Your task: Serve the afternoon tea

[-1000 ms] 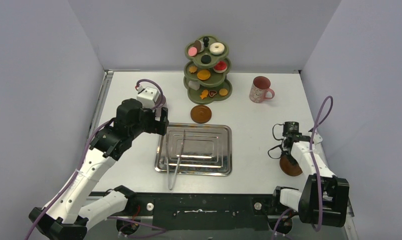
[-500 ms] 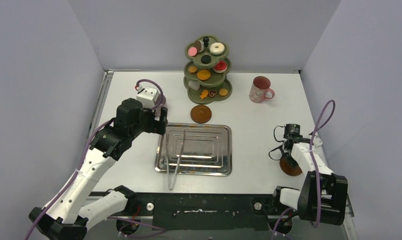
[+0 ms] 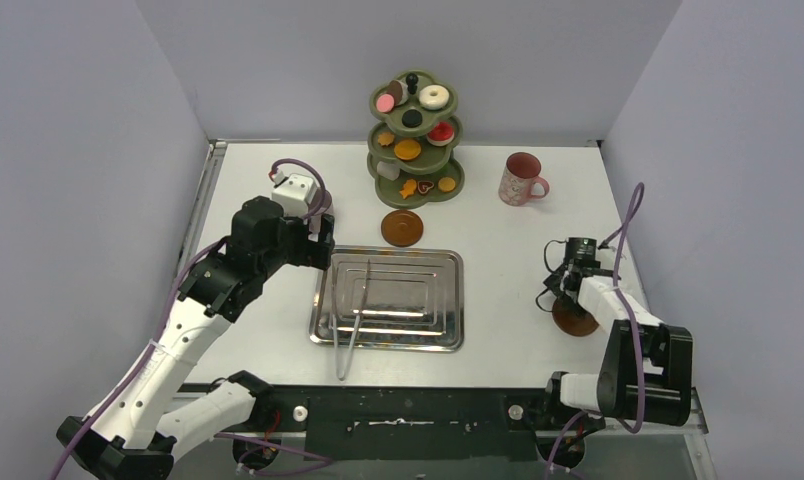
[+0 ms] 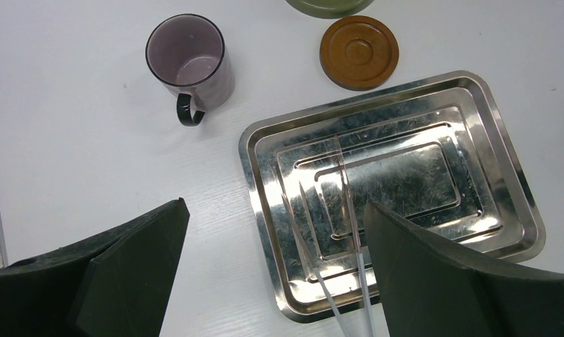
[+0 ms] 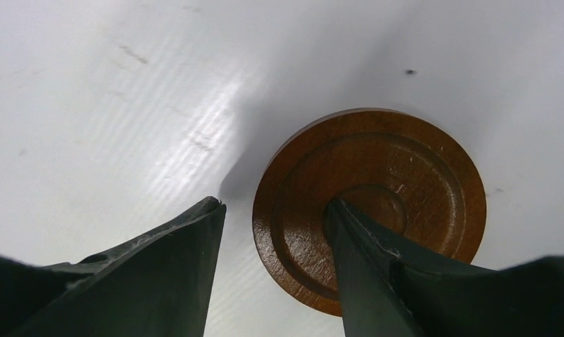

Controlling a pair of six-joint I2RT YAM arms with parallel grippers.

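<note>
1. The olive-green three-tier stand (image 3: 414, 140) stands at 12 o'clock on the table (image 3: 498, 260), near the back wall.
2. Toy sweets (image 3: 408, 150) lie on all three tiers. A white donut (image 3: 435, 96) sits at 3 o'clock on the top tier.
3. The steel tray (image 3: 448, 300) lies mid-table. The tongs (image 3: 350, 320) rest on its left half, and their long end runs out over the rim toward 6 o'clock.
4. The first coaster (image 3: 402, 227) lies flat at 12 o'clock from the tray, between it and the stand, touching neither.
5. The pink mug (image 3: 521, 180) stands upright at 3 o'clock from the stand and apart from it, with its handle toward 3 o'clock.
6. In the left wrist view the mauve mug (image 4: 190, 67) stands upright at 10 o'clock from the tray, with its handle toward 6 o'clock.
7. The left gripper (image 4: 273, 207) is released, its jaws spread wide with nothing between them. It hangs above the tray's 10 o'clock corner.
8. The second coaster (image 5: 405, 182) lies at 3 o'clock from the tray, near the table's right edge.
9. The right gripper (image 5: 276, 207) is low over this coaster with its jaws partly apart, released.
10. One finger (image 5: 160, 274) stands off the rim, with a strip of bare table between them.
11. The other finger (image 5: 384, 281) crosses the coaster's middle. I cannot tell whether it touches the wood.
</note>
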